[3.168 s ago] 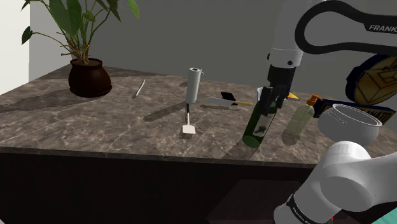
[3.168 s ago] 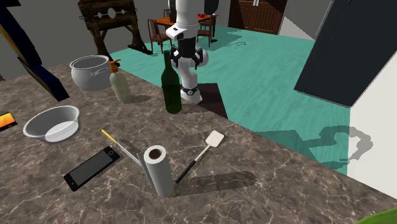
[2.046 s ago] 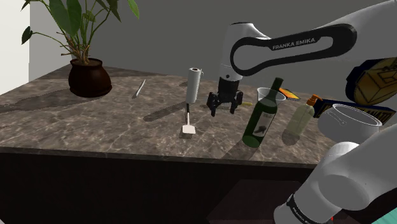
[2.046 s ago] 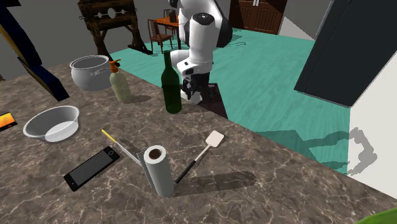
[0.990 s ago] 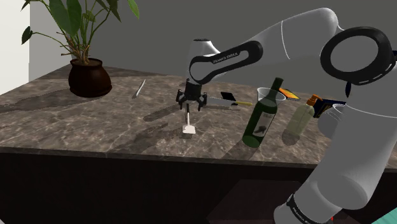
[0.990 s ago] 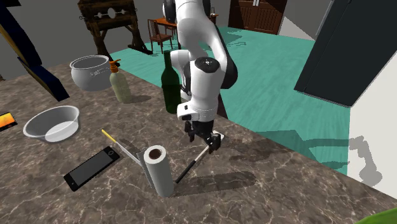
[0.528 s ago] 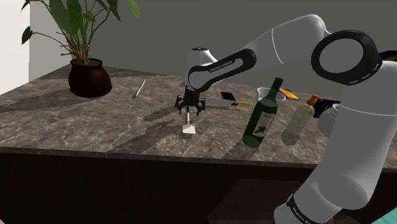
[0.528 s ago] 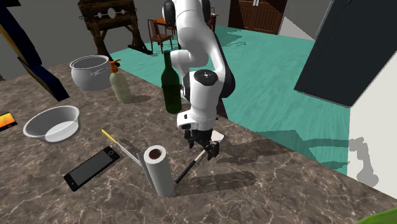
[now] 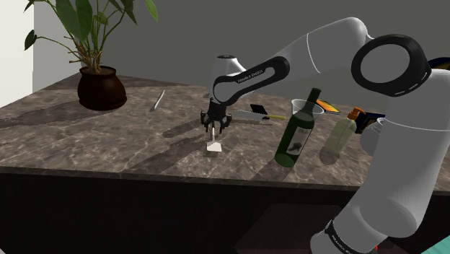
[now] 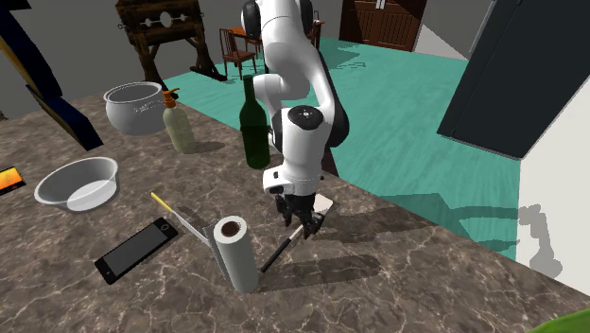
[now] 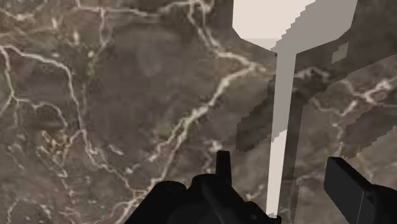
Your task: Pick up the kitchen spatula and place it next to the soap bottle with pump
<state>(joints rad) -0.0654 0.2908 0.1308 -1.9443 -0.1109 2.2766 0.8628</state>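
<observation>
Surface [image 9: 86, 144]: a dark brown marble-patterned slab with pale veins and a slight sheen, straight front edge. Room: a plain grey wall behind the surface in the shoulder view; in the second exterior view, a teal floor [image 10: 407, 142] with wooden chairs [image 10: 236, 43] and a dark wooden door [image 10: 383, 24] beyond. Spatula [image 9: 213, 147]: lies flat on the surface near its front edge; a pale squarish blade and thin pale shaft, with a dark handle running toward the paper towel roll [image 10: 234, 251], a white upright cylinder. Claw [image 9: 213, 130]: all black, pointed down over the spatula, low above the surface; in the wrist view its fingers [image 11: 343, 181] stand apart on either side of the shaft without touching it, so it is open and grips nothing. Soap bottle [image 9: 337, 137]: pale, translucent-looking and rounded, with an orange pump, well apart from the spatula. Wine bottle [image 9: 297, 133]: dark green glass with a tall neck, standing between the spatula and the soap bottle in the shoulder view. Also on the surface: a shallow pale bowl [image 10: 80, 183], a round grey pot [image 10: 132, 104], a flat black phone [image 10: 135, 250] and a potted plant [image 9: 97, 86] in a dark round pot.
</observation>
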